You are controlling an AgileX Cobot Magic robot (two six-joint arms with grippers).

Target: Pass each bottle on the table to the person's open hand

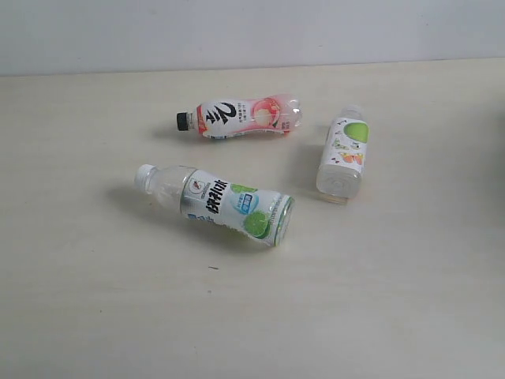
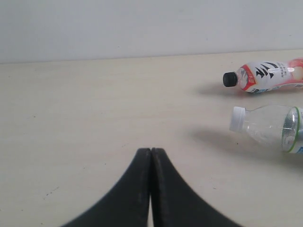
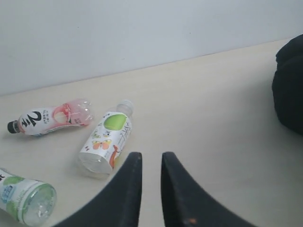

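Approach the green-patch bottle (image 3: 106,139), lying on the table (image 1: 394,300) in the right gripper's view, across its body, first widening the narrowly parted, empty jaws; left gripper (image 2: 151,153) is closed on nothing; lime bottle (image 1: 217,204) and pink-and-white bottle (image 1: 237,118) lie capped, contents indeterminate; the person's open hand is not in view.

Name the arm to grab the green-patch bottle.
Probably right: the right gripper has the green-patch bottle in view, jaws slightly apart; the left gripper is shut, that bottle outside its view.
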